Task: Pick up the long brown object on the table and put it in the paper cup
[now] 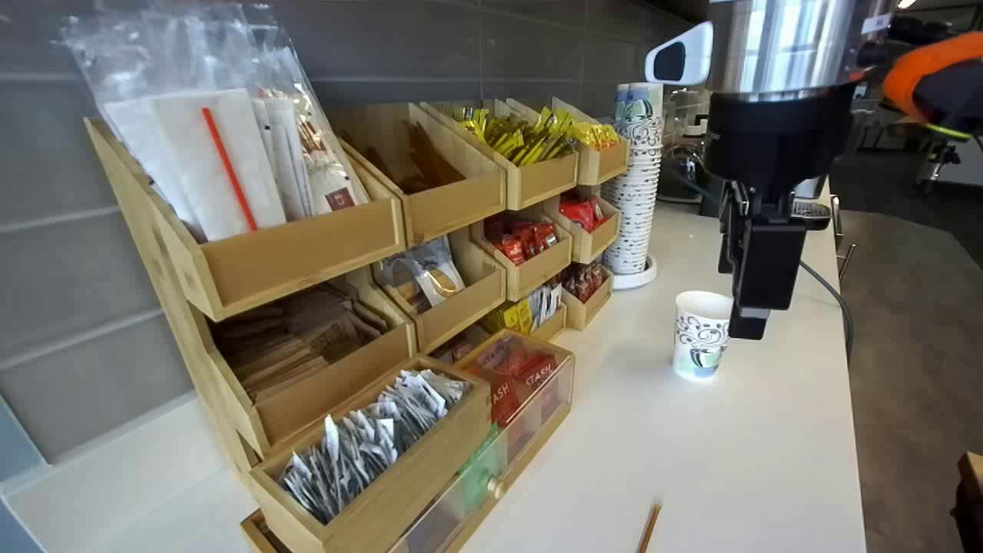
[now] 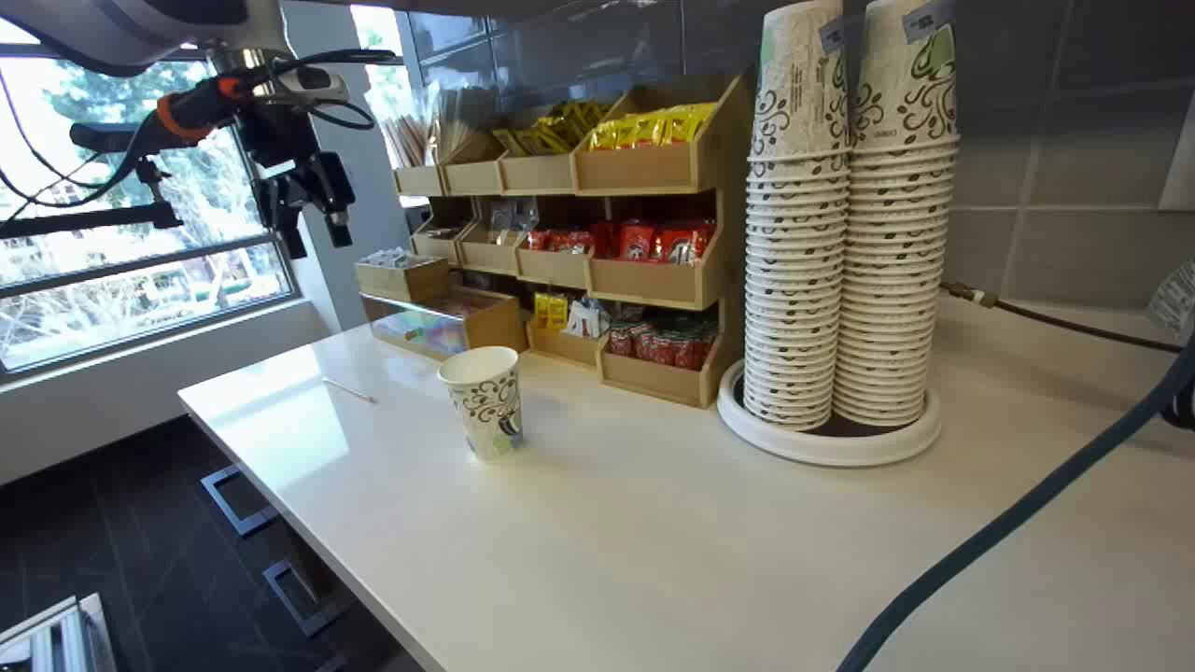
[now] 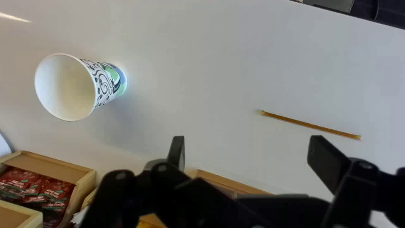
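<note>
The long brown object (image 3: 310,124) is a thin stick lying flat on the white table (image 3: 205,57). It also shows in both exterior views (image 1: 649,530) (image 2: 349,390), cut by the frame's bottom edge in one of them. The paper cup (image 3: 109,82) is white with a dark swirl and green pattern. It stands upright on the table in both exterior views (image 1: 699,338) (image 2: 490,411), and its visible inside is empty. My gripper (image 3: 247,139) is open and empty. It hangs well above the table in both exterior views (image 1: 739,303) (image 2: 318,245), touching neither stick nor cup.
A tiered wooden condiment rack (image 1: 453,203) with packets and bagged sticks stands along the wall. A box of packets (image 1: 376,438) sits at its front. Tall cup stacks (image 2: 794,280) stand on a round white tray (image 2: 831,453). A dark hose (image 2: 1027,509) crosses the near corner.
</note>
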Controlling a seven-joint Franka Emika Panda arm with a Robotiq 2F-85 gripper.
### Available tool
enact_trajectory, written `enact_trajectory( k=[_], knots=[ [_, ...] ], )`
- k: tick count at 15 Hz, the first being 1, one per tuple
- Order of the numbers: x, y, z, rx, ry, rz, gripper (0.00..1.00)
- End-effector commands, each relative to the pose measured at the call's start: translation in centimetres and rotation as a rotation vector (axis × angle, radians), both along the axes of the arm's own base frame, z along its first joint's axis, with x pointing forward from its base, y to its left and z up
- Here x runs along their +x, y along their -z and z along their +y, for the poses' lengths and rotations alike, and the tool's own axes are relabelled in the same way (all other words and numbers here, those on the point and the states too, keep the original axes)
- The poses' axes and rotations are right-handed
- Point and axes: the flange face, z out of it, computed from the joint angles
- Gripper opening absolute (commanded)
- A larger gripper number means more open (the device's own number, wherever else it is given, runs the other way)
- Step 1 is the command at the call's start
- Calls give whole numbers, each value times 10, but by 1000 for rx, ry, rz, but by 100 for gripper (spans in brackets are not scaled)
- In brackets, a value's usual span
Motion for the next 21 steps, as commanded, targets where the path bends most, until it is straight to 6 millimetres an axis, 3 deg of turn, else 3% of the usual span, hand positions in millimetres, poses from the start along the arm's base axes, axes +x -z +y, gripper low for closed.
enact_trajectory(
  k=[1, 6, 12, 16, 18, 19, 21],
  knots=[
    [0, 0, 0, 0, 0, 1, 100],
    [0, 0, 0, 0, 0, 1, 100],
    [-22, 32, 66, -117, -320, 40, 100],
    [-33, 62, 99, -185, -513, 79, 100],
    [-28, 73, 105, -195, -593, 97, 100],
    [-37, 63, 101, -176, -510, 92, 100],
    [-34, 73, 103, -182, -552, 105, 100]
  ],
)
